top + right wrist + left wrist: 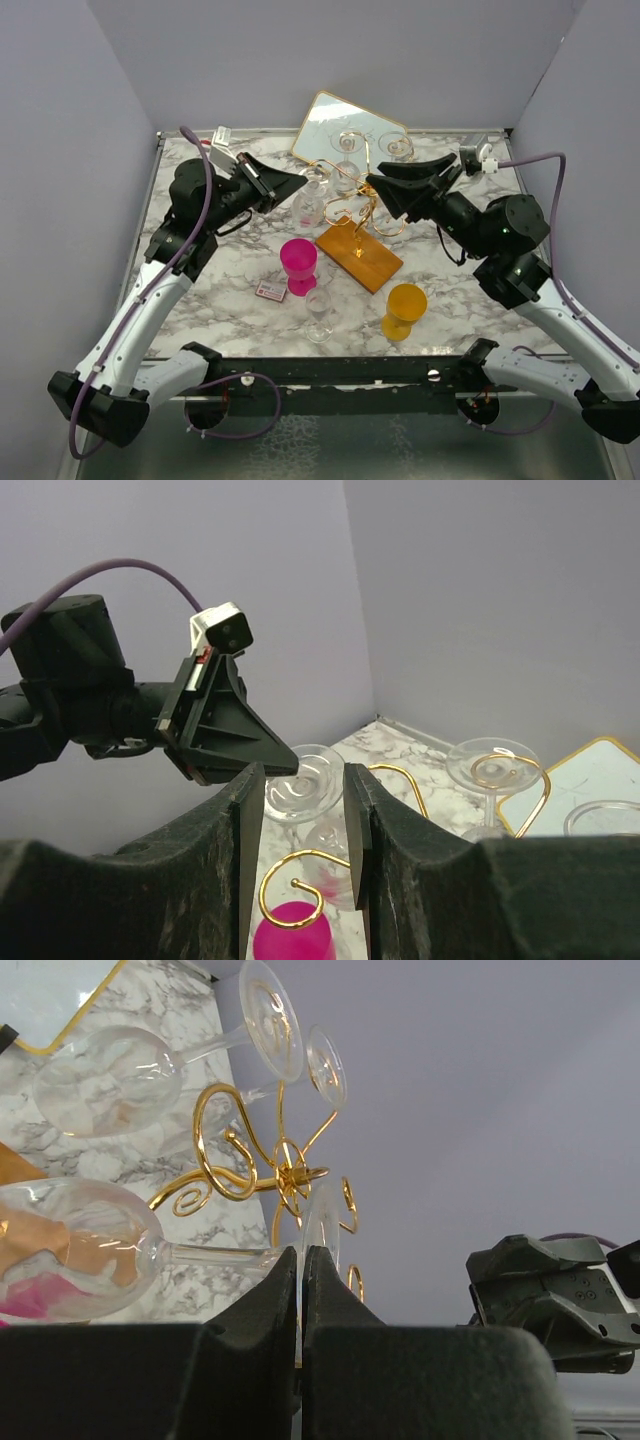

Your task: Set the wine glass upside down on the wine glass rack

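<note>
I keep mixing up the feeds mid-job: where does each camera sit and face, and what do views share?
Top external: above and behind the bases, looking down on the table; both arms show, left tool and right tool meeting over the wine glass rack.
Left wrist: looks along its shut tool, pinching the wine glass foot, toward the rack and right arm.
Right wrist: looks through its open tool at the left tool.
Shared: the rack, in all three.

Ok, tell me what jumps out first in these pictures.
The gold wire wine glass rack at the marble table's centre, the left gripper and right gripper pointing at it from either side. The left one is shut on a clear wine glass's foot; a pink goblet and a yellow goblet stand in front.
</note>
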